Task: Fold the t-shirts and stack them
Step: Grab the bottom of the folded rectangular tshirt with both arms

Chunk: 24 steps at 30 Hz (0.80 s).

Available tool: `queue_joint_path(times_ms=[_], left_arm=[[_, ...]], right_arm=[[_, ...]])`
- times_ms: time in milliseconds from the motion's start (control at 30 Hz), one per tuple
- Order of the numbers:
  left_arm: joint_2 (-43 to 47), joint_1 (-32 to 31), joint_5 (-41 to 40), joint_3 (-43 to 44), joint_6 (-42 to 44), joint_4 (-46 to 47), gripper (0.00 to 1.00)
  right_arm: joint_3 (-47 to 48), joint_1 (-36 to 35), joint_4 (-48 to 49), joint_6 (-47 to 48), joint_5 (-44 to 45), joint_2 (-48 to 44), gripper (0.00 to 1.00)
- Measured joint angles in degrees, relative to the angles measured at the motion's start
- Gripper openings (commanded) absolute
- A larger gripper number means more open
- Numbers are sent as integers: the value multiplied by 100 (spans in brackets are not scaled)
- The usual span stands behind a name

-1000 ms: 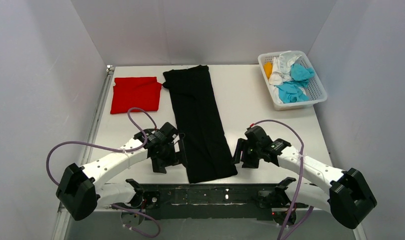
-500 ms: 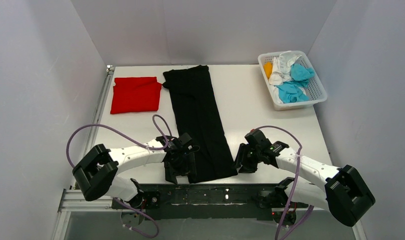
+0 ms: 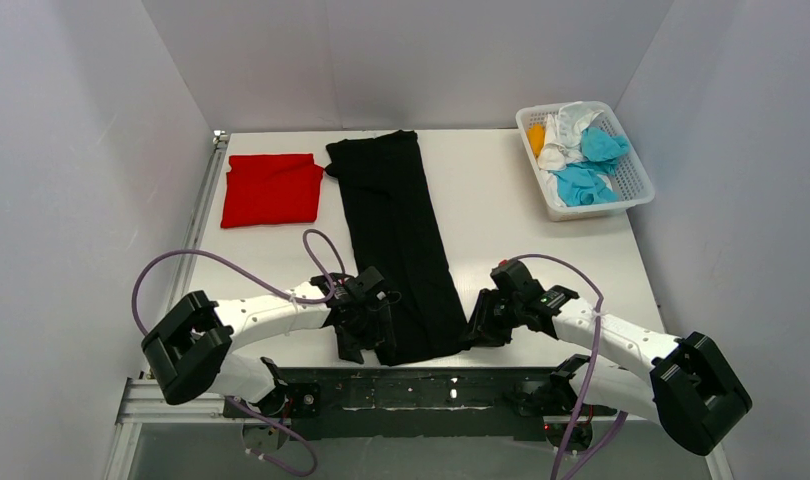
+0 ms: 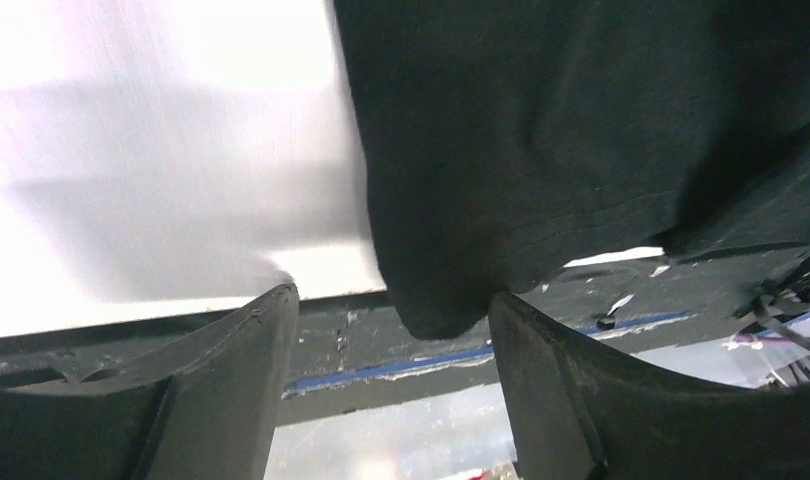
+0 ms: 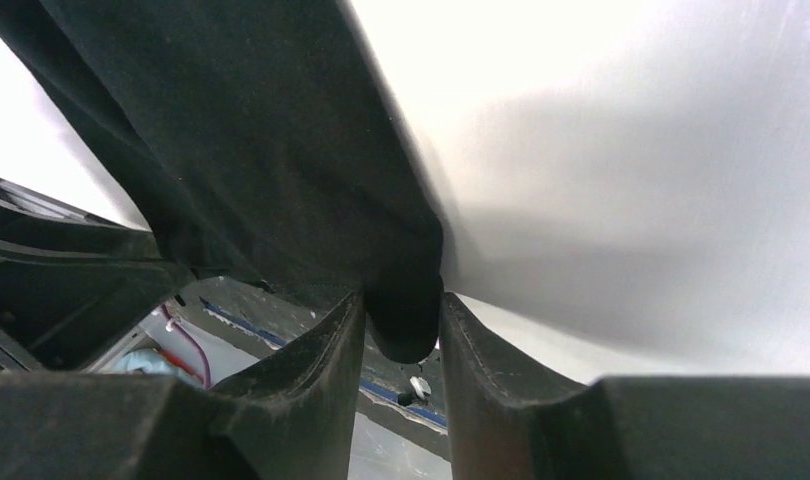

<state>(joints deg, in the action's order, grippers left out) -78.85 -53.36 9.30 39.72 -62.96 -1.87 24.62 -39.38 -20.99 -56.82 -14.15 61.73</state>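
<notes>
Red shirt [image 3: 271, 188] folded, 11 o'clock. Black shirt [image 3: 396, 240] long strip, middle, half folded. Left pincer [image 4: 391, 295] open around its 7 o'clock corner. Right pincer [image 5: 401, 300] pinching 5 o'clock corner. More shirts [image 3: 581, 160] in basket [image 3: 636, 185], 1 o'clock, not folded yet.

A white lattice basket [image 3: 633, 178] sits at the far right corner of the white surface [image 3: 521, 240]. A metal rail [image 3: 194, 235] runs along its left edge; grey walls [image 3: 401, 60] stand around.
</notes>
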Motion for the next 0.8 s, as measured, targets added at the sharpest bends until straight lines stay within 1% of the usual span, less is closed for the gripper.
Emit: queue_joint_path(times_ms=[100,200,300,367,467,500,533,567,700,800], left_arm=[[103,4,-229,2,31,138,60],[28,4,-308,2,46,297,46],[-186,7,-256,61,61,367,35],[-306,11,-179,118,70,437,23],[-361,11,-127,125,87,522,1],[-367,11,-129,125,111,531,0],[-367,11,-127,125,118,535,0],[-365,11,-125,125,136,540,0],[-238,11,-96,39,142,540,0],[48,11,-72,-151,127,516,0]], right_arm=[[0,0,13,-7,-15,-31,40],[0,0,20,-13,-20,-31,39],[0,0,26,-15,-42,-20,36],[0,0,48,-20,-63,11,32],[0,0,96,-28,-87,81,24],[0,0,122,-35,-92,98,17],[0,0,149,-39,-96,111,5],[0,0,170,-39,-98,122,1],[-2,0,175,-105,-109,109,1],[-122,0,186,-184,-208,-166,1]])
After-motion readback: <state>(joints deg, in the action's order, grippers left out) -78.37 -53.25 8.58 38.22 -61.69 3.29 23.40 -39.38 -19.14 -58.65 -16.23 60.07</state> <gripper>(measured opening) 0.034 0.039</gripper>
